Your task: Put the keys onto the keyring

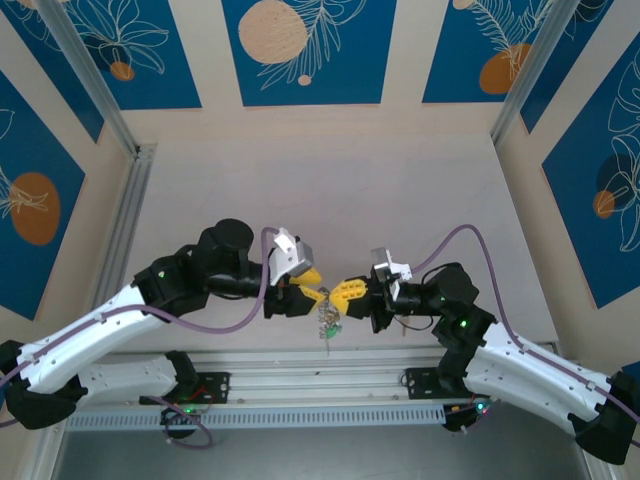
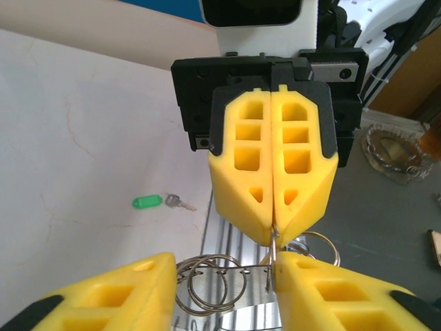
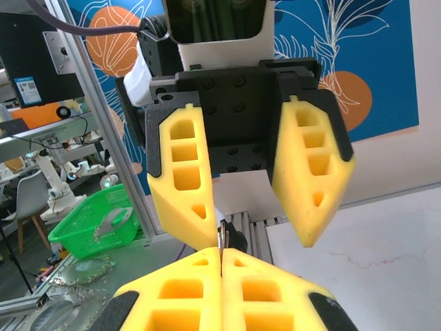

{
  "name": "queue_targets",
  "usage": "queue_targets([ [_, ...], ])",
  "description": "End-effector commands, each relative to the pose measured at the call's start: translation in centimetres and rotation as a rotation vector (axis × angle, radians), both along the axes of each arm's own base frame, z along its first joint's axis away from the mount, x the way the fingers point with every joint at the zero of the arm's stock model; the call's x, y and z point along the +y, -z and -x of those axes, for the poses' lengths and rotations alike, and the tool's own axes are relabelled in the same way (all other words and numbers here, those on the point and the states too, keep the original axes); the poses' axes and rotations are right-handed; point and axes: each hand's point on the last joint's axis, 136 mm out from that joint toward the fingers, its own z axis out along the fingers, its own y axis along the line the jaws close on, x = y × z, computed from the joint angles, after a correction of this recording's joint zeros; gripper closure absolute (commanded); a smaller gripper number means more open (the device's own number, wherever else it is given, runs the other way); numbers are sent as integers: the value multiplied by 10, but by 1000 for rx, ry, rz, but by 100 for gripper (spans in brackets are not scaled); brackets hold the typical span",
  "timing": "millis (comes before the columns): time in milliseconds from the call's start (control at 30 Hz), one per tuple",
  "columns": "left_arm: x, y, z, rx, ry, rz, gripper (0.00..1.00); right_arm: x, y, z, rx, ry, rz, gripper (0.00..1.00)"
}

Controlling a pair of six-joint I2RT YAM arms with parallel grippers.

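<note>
The keyring (image 1: 328,320) hangs between my two grippers near the table's front edge. Its thin wire (image 2: 273,252) carries several small metal rings (image 2: 207,289). My right gripper (image 2: 273,231) (image 1: 345,294) (image 3: 221,258) is shut on the top of that wire. My left gripper (image 2: 224,272) (image 1: 308,292) (image 3: 256,238) faces it with its fingers spread wide; one finger (image 2: 310,289) lies against the wire, the other stands well apart. A silver key with a green tag (image 2: 148,201) lies flat on the table near its front edge, roughly below both grippers.
The pale table (image 1: 320,190) stretches behind the grippers. An aluminium rail (image 2: 227,234) runs along its front edge, right under the keyring. Off the table stand a green basket (image 3: 89,227) and a glass dish (image 2: 393,148).
</note>
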Motion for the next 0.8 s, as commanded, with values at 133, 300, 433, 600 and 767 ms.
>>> queue_targets([
  [133,0,-15,7,-27,25,41,84,-5,-8,0,-34,29,-40,100],
  [300,3,-19,10,-37,28,60,100,-6,-6,-2,-31,43,-41,100],
  [433,5,-21,11,-39,27,61,100,-5,-3,-6,-21,62,-33,100],
  [600,6,-20,11,-37,30,55,100,-5,-3,-10,-11,83,-27,100],
  [767,9,-19,7,-55,3,43,100,-5,2,-18,12,127,6,74],
])
